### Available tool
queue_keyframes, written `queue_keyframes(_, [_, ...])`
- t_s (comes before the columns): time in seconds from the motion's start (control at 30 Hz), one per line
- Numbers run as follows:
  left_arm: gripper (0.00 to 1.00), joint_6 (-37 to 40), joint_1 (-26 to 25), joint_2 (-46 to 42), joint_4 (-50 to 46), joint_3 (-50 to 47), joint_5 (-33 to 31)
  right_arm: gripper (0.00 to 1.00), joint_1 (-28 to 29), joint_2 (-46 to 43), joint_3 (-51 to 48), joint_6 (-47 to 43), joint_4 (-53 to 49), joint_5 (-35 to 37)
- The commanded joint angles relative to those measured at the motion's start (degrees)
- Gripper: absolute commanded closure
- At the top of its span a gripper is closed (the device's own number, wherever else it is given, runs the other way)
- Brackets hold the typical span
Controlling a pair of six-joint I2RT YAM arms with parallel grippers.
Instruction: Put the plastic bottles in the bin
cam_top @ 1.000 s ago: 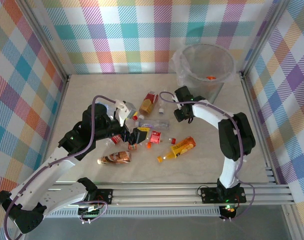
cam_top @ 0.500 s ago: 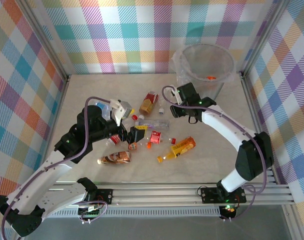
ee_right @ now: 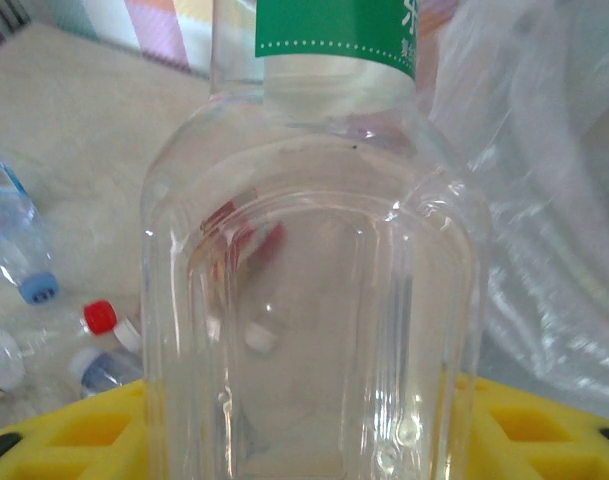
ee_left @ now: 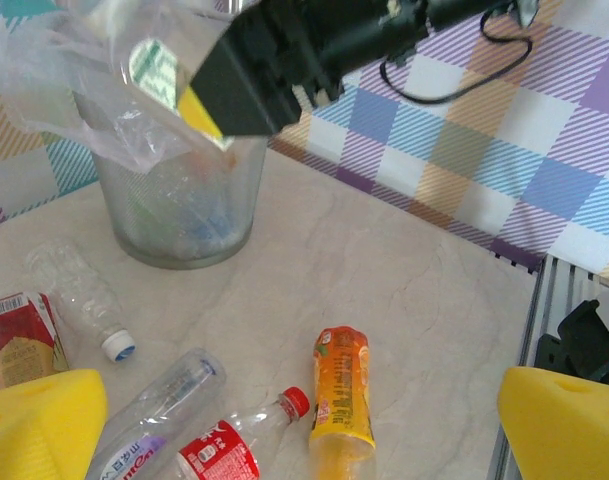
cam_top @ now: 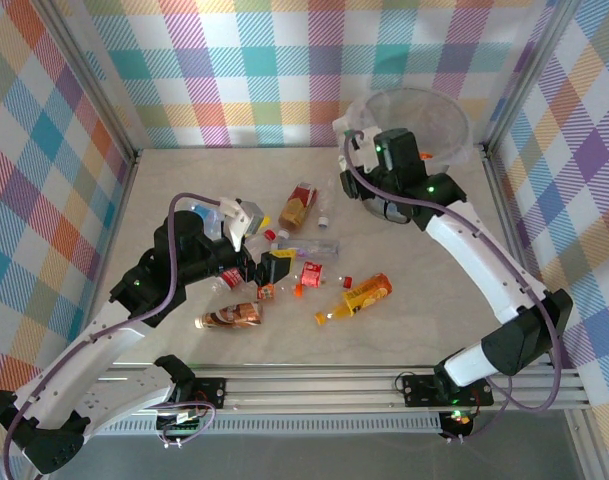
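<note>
Right gripper clamped on clear green-label bottle, at bin left rim; bin mouth just right. Left gripper jaws apart over loose bottles on worktop.

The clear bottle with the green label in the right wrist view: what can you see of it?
The clear bottle is thin see-through plastic with moulded panels, apparently empty, a green label round its upper part. The right gripper is shut on its lower body, yellow pads either side. Its label end points up in this view. The bin's crumpled bag lies close beside it; contact is unclear.
</note>
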Motion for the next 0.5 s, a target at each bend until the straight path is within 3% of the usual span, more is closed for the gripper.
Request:
queue_keyframes(0.0, [0.0, -0.86, 0.14, -1.05, 3.56, -1.34, 0.03, 0.44, -0.85, 1.42, 5.8, -1.0, -1.24, 0.97])
queue_keyframes(0.47, [0.0, -0.43, 0.13, -0.62, 2.43, -0.76, 0.78, 0.43, -11.37, 16.89, 28.56, 0.27, -9.87, 1.09])
